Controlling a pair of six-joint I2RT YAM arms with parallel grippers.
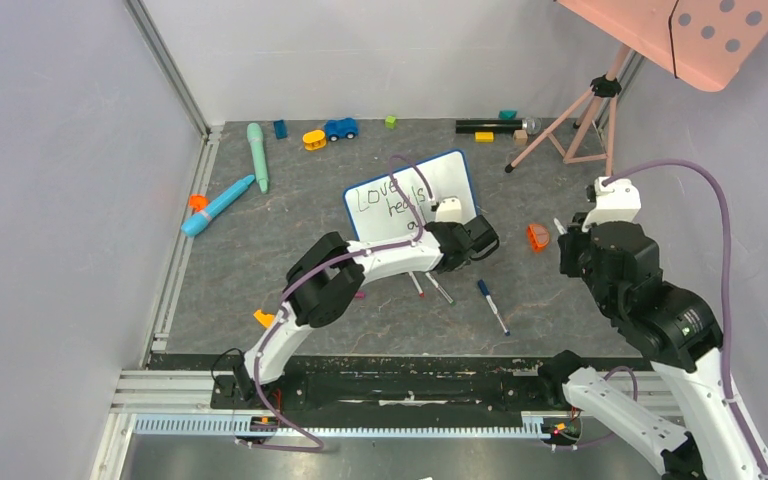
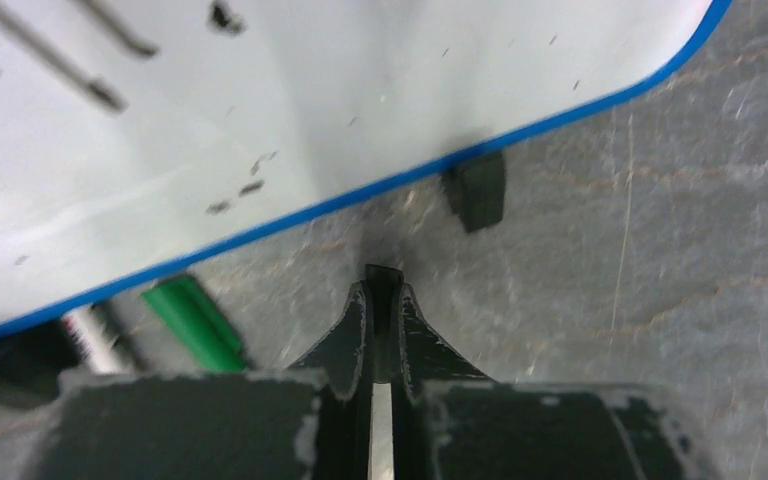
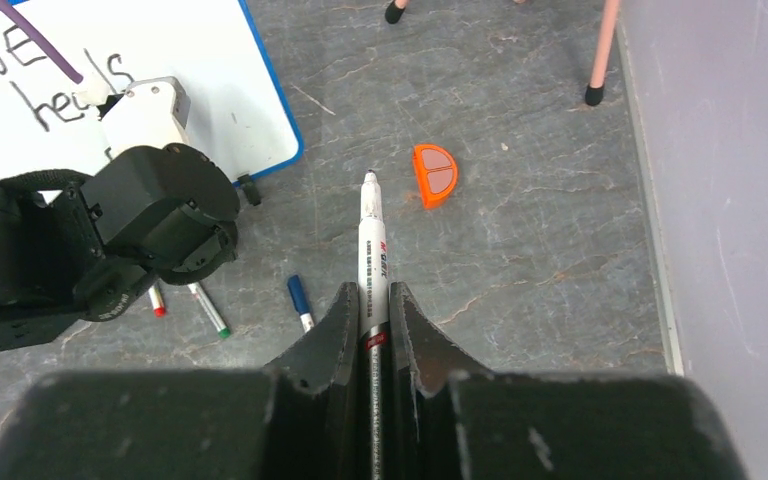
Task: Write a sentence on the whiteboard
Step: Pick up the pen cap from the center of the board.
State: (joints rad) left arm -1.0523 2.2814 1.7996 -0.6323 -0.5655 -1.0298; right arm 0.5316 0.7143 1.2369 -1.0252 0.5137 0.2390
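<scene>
A robotics lab cell: plain white panel walls (image 1: 60,150) on aluminium rails (image 1: 173,265) enclose a grey mottled table (image 1: 290,215), beside a pink tripod (image 1: 605,87).

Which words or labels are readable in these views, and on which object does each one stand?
"Love": whiteboard, first line of the sentence.
"heals": second line.
Third line: mostly hidden by left arm.
Print on marker in right end effector: too small to read.

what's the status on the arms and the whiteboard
Left gripper shut, at near edge of whiteboard. Right gripper shut on marker, off board. Sentence on board, end hidden by left arm. Loose pens nearby.
</scene>
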